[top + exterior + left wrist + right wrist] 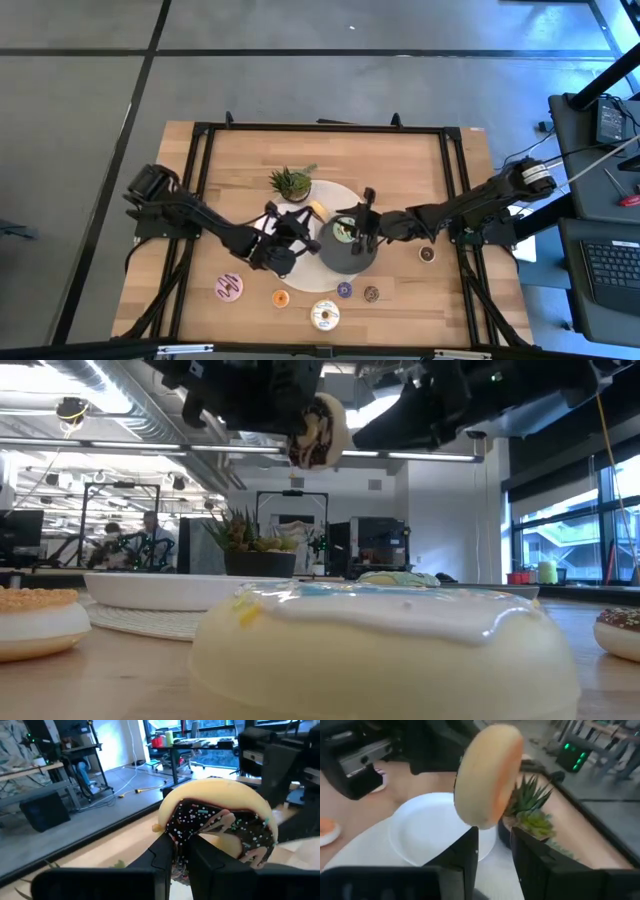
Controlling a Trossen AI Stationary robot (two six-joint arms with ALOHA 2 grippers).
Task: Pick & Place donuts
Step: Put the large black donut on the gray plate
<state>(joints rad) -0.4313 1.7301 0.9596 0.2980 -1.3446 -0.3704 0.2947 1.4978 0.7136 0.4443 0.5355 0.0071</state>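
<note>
Holding claw: left claw (182, 845), fingers clamped on the lower edge of the chocolate-sprinkled donut (220, 827), iced face turned toward its own camera.
Held donut, place: lifted clear of the counter (400, 160), over the mat just beside the white plate (338, 196), between the two claws; the low view shows it hanging high up (318, 430).
Right claw: right claw (494, 837) reaches in from the opposite side, fingers apart, and the donut's plain tan back (487, 775) sits just above and beyond them. Contact cannot be told.
Green-iced donut: green donut (345, 232) lies on the dark grey plate (350, 262), under the right claw.
Front row on the counter: pink donut (229, 288), orange mini donut (280, 298), white donut (324, 316), purple mini donut (344, 290) and brown mini donut (371, 294), all apart from each other.
Stray: another brown mini donut (427, 254) lies alone near the right arm.
Plant: potted plant (291, 183) stands at the far edge of the white plate; the right wrist view shows it just beyond the held donut.
Low view foreground: the white donut (385, 635) fills the near counter.
</note>
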